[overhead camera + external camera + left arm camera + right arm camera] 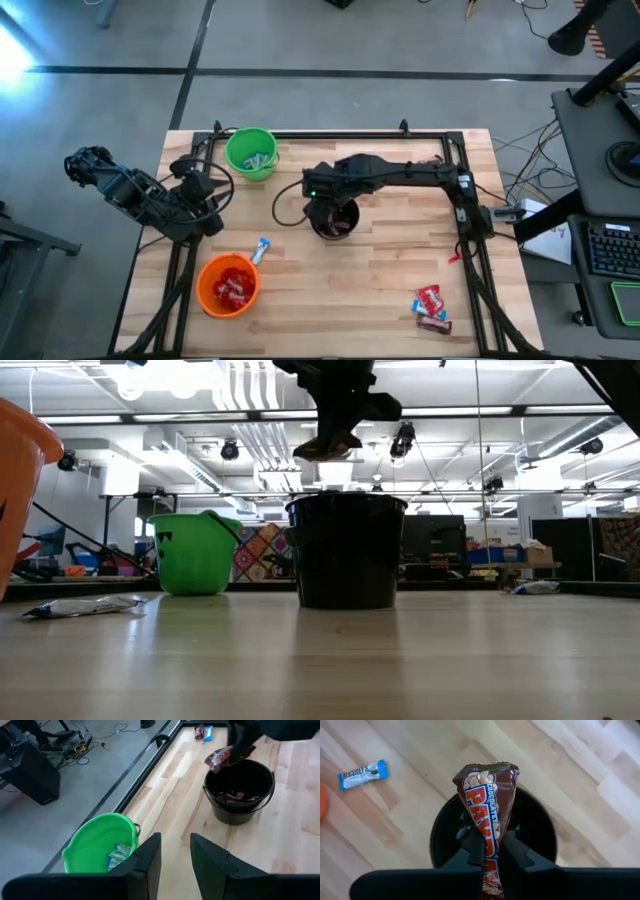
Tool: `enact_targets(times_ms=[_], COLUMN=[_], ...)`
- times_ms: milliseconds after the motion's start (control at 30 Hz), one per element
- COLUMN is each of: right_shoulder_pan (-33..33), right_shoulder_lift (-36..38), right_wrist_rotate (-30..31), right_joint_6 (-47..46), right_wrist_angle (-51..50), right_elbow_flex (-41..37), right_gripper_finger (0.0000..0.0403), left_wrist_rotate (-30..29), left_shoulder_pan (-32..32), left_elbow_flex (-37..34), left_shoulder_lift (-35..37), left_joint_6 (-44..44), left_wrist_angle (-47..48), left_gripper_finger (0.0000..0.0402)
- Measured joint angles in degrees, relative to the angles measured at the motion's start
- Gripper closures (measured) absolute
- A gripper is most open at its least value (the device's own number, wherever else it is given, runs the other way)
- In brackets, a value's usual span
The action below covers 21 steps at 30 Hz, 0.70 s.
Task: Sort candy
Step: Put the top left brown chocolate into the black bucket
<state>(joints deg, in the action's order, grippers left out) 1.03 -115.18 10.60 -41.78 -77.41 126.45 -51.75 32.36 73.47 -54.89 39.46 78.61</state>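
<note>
Candy sits in several spots in the high view: red bars in the orange cup, blue-and-white bars in the green cup, one blue-and-white bar on the table between the orange cup and the black cup, and a small cluster of bars well apart from the black cup, near the table's right front corner. The right end effector hangs over the black cup; the left end effector waits between the green and orange cups.

In the low view the right end effector is straight above the black cup, clenched on a brown bar. The green cup stands beside the black cup, and the loose bar lies just beside the orange cup.

The left wrist view shows the left end effector released, fingers apart and holding nothing, near the green cup; dark bars lie inside the black cup.

The right wrist view shows the right end effector grasping the brown bar upright over the black cup.
</note>
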Motion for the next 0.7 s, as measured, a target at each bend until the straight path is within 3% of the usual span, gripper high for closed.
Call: enact_targets(times_ms=[367, 700], right_shoulder_pan=[-3.3, -4.9], right_shoulder_lift=[0.0, -0.1], right_wrist_rotate=[1.4, 1.3], right_joint_6=[-9.1, -15.3], right_wrist_angle=[-0.1, 4.4], right_elbow_flex=[-7.9, -12.5], right_gripper_finger=[0.0379, 0.0317], left_wrist_rotate=[0.0, 0.2], left_shoulder_pan=[0.0, 0.0], left_elbow_flex=[0.0, 0.0], left_shoulder_lift=[0.1, 0.6], left_joint_6=[0.0, -2.7], left_wrist_angle=[3.3, 4.1], left_gripper_finger=[0.0315, 0.0315])
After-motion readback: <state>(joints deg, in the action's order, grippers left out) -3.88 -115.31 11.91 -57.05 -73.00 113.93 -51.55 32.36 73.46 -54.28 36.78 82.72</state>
